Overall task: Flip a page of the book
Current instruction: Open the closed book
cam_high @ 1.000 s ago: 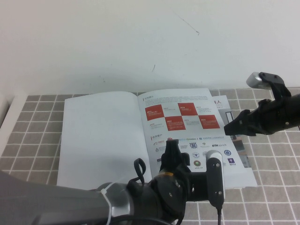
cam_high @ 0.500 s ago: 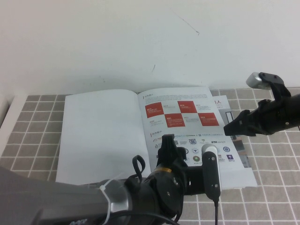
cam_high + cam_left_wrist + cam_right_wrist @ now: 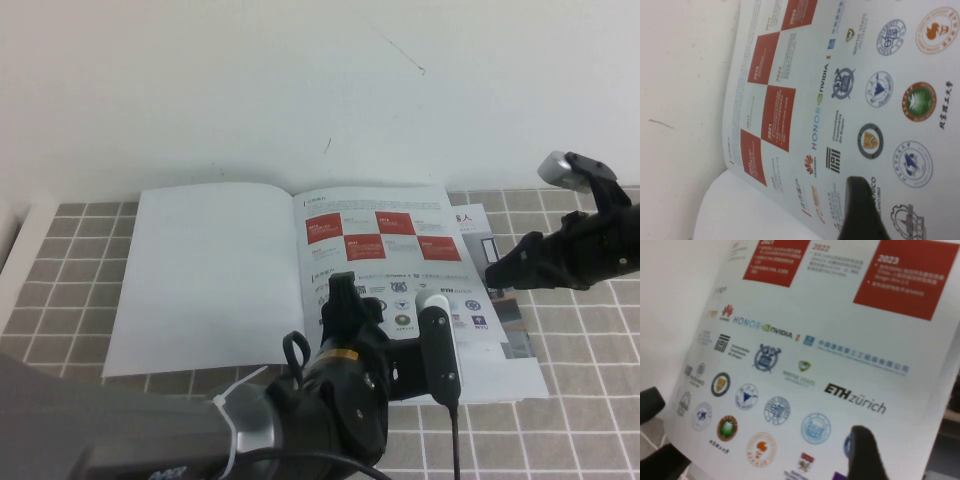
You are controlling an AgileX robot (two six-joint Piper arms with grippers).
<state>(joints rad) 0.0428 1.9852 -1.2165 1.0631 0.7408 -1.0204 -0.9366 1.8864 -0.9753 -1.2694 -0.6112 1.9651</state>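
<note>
Books: I count one open book [image 3: 300, 270] lying on the tiled table [image 3: 60, 300], across the middle of the high view.
Pages showing: two. The left one is a blank white sheet [image 3: 205, 275]; the right one is the page [image 3: 385, 255] with print, centre-right of the frame.
Red squares: I count four on the page, in a checker pattern near its top.
Logos: several rows of small round and word logos below the squares; I can read HONOR, NVIDIA and ETH Zürich in the wrist views.
Other print: one larger piece with grey photos [image 3: 505, 300] pokes out from under the book's right edge.
Arms: two.
Left gripper: [image 3: 345, 305] lower centre of the high view, over the page's lower inner part by the spine. I see one dark fingertip [image 3: 860, 210] just above the logos; fingers part open, nothing between them.
Right gripper: [image 3: 500, 272] at the right of the frame, hovering by the page's outer edge. One dark fingertip [image 3: 865, 452] shows over the logo rows; its fingers stand apart, holding nothing.
Page contact: I cannot tell whether either fingertip touches the paper.
</note>
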